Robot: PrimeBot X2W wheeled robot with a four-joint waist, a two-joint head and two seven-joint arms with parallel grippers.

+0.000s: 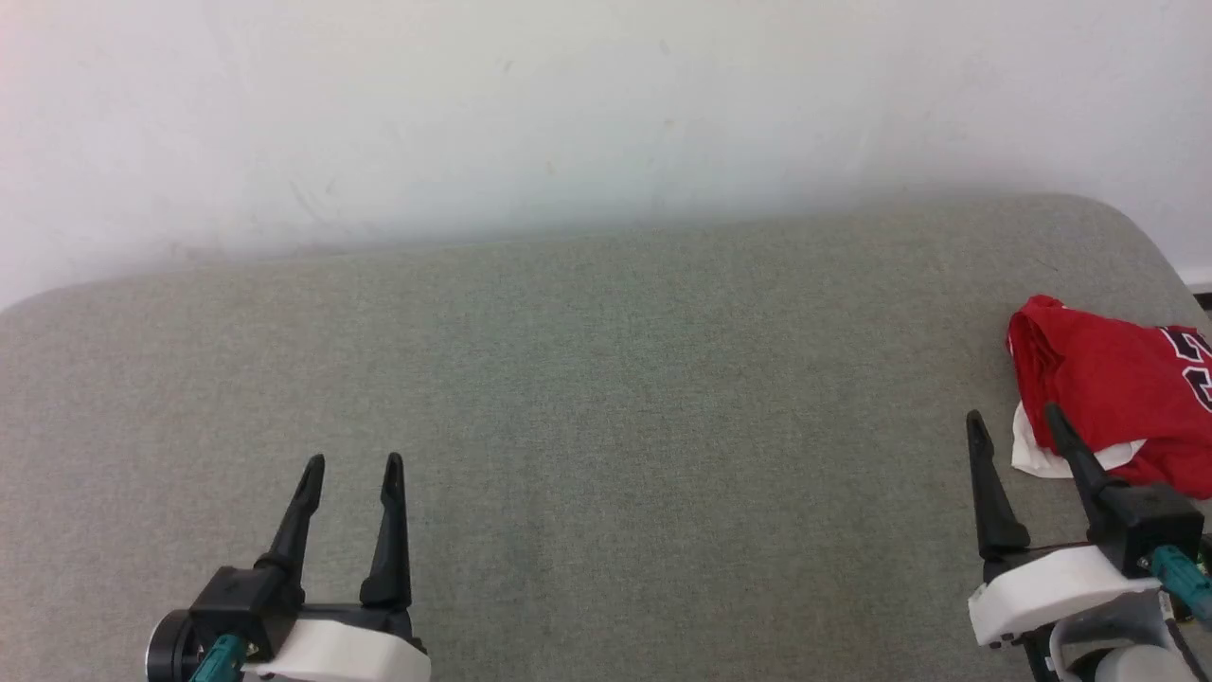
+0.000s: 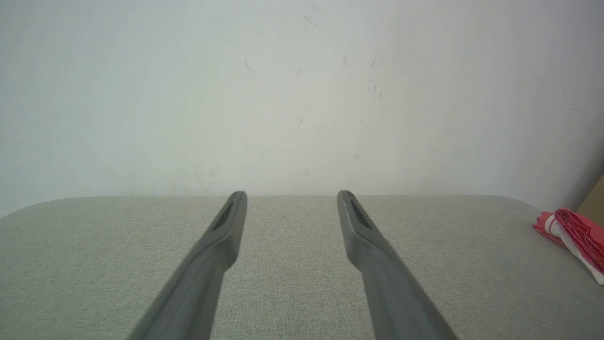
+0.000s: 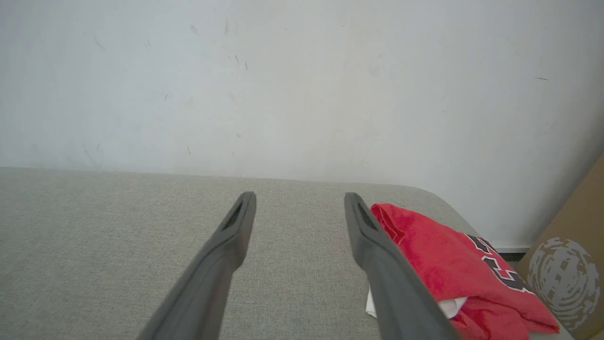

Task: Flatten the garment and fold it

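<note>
At the left, the left gripper (image 1: 354, 459) hangs over the near part of the table (image 1: 606, 379), its two dark fingers spread apart with nothing between them. The table is covered in grey woven cloth and has rounded far corners. Behind it rises a white wall (image 1: 606, 114) with faint scuff marks.

Further right, the right gripper (image 1: 1012, 414) also has its fingers apart and holds nothing. In the head view its right-hand finger crosses in front of the shirt's white edge. Whether it touches the cloth I cannot tell.

The shirt (image 1: 1108, 379) lies bunched at the right end of the table, just beside the right gripper and well apart from the left one. It is red, with a bit of white cloth sticking out under its near edge. Black figures with white outlines show on its upper side. They are folded and cut off by the picture edge, so they cannot be read with certainty.

Past the table's right end, in the right wrist view, stands a brown cardboard box (image 3: 566, 264) with a pale round printed mark. No words on it can be read.
</note>
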